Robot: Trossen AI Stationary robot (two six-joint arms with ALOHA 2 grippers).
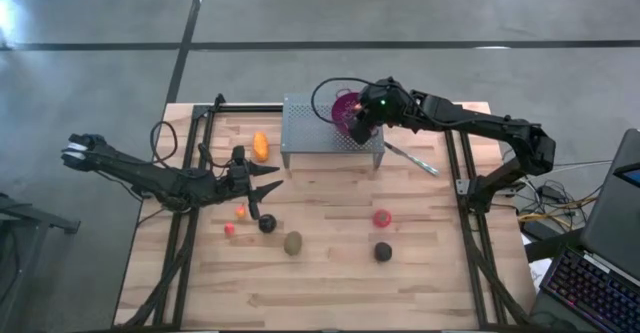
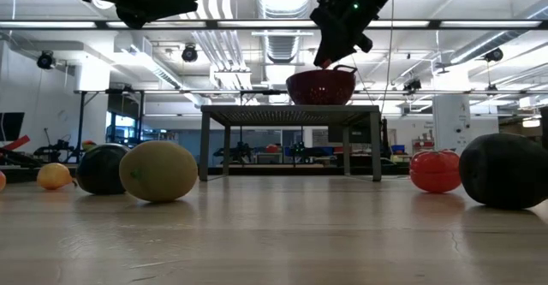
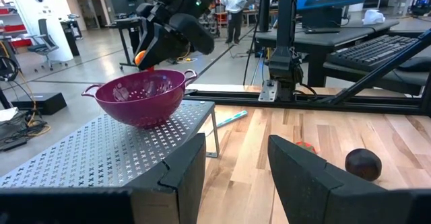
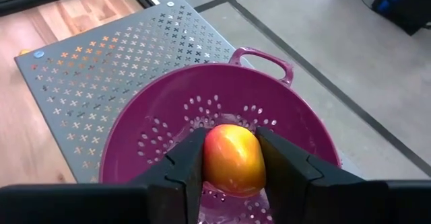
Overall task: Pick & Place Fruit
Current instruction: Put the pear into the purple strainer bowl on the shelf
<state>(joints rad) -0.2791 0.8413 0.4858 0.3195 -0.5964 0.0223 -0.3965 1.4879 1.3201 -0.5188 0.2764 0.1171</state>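
My right gripper (image 4: 232, 167) is shut on a red-orange ball of fruit (image 4: 232, 158) just above the purple perforated bowl (image 1: 345, 106), which stands on the grey perforated stand (image 1: 320, 131). My left gripper (image 3: 236, 163) waits open and level over the table's left half (image 1: 268, 179), with nothing between its fingers. On the wood lie an elongated orange fruit (image 1: 261, 145), a small orange ball (image 1: 240, 211), a small red ball (image 1: 229, 229), a black round (image 1: 267, 223), a brown-green oval (image 1: 293, 243), a red fruit (image 1: 382, 218) and another black round (image 1: 383, 251). My right gripper pinches the red-orange fruit between its two fingers, one on each opposite side (image 4: 209, 158). The fingers slant down from the table's right side. The fruit is lifted clear and hangs over the bowl's hollow (image 2: 324, 62), a little above its rim.
A thin silver utensil (image 1: 412, 159) lies on the wood right of the stand. Black frame rails (image 1: 190, 223) run along the table's left and right sides. A laptop (image 1: 600, 273) sits beyond the right edge. Bare wood lies in the near middle (image 1: 330, 293).
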